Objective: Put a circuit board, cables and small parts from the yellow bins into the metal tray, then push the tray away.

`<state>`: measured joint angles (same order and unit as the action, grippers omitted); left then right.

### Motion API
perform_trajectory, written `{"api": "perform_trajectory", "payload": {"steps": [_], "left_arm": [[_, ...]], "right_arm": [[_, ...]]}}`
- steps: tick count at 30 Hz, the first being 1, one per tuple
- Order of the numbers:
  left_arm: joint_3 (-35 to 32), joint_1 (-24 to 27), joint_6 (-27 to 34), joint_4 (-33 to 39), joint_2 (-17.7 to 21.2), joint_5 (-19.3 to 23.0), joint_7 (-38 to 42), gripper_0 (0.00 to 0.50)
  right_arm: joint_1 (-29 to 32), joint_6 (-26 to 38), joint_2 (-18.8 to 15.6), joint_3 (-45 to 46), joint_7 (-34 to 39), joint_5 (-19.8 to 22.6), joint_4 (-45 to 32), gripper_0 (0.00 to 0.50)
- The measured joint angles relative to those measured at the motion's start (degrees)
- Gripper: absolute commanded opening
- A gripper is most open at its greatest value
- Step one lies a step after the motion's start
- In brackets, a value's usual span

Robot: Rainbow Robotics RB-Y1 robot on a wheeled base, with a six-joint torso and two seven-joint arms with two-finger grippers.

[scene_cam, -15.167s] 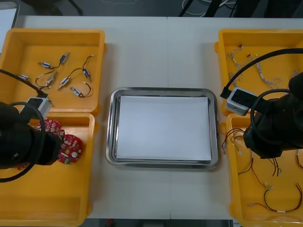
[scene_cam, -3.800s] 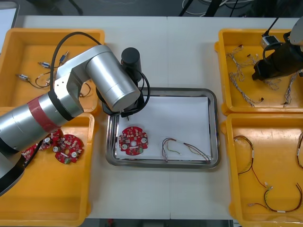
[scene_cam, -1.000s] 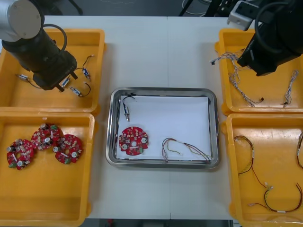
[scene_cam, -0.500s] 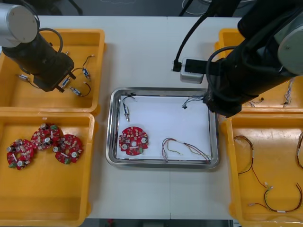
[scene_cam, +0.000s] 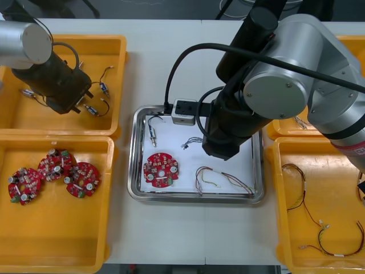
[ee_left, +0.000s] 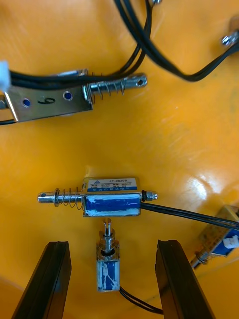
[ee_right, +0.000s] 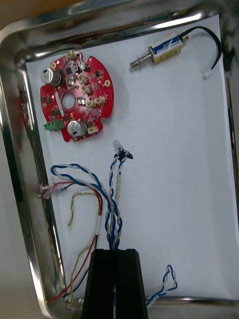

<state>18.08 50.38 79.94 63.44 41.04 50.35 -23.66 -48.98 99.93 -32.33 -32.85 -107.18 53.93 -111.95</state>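
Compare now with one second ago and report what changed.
The right gripper, shut on the blue and white cable, carried it from the right side of the metal tray toward its middle. The left gripper, open, stayed over the far left bin's small metal parts. The circuit board and red and yellow cable stayed put.

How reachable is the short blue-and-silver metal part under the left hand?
Probably yes: the open left hand hovers over the yellow bin, and the short blue-and-silver metal part lies uncovered between its fingers; a longer metal part lies just beyond.
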Motion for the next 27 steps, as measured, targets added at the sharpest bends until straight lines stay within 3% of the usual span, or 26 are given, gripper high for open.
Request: {"api": "perform_trajectory", "payload": {"steps": [10, 22, 23, 24, 25, 27], "left_arm": [[0.41, 0.01, -0.09, -1.71, -2.2, -0.77, -0.03, 0.5], [0.93, 1.29, 0.01, -4.4, -3.58, -1.67, -2.63, 0.5], [1.02, 1.33, 0.01, -4.4, -3.58, -1.67, -2.65, 0.418], [1.07, 1.36, 0.01, -4.4, -3.58, -1.66, -2.65, 0.173], [1.12, 1.37, 0.01, -4.41, -3.58, -1.66, -2.65, 0.0], [1.16, 1.43, 0.02, -4.41, -3.58, -1.61, -2.65, 0.0]], "right_arm": [[-0.09, -8.71, -1.28, -8.11, -0.02, -5.25, 4.24, 0.0], [-0.12, -16.56, -2.41, -9.96, -0.3, -5.61, 12.12, 0.0], [-0.12, -17.43, -2.45, -10.19, -0.32, -6.04, 12.79, 0.0], [-0.12, -18.25, -2.51, -10.46, -0.36, -6.61, 13.36, 0.0], [-0.12, -18.87, -2.58, -10.73, -0.38, -7.11, 13.86, 0.0], [-0.13, -19.51, -2.71, -11.09, -0.44, -8.05, 14.68, 0.0]]}}
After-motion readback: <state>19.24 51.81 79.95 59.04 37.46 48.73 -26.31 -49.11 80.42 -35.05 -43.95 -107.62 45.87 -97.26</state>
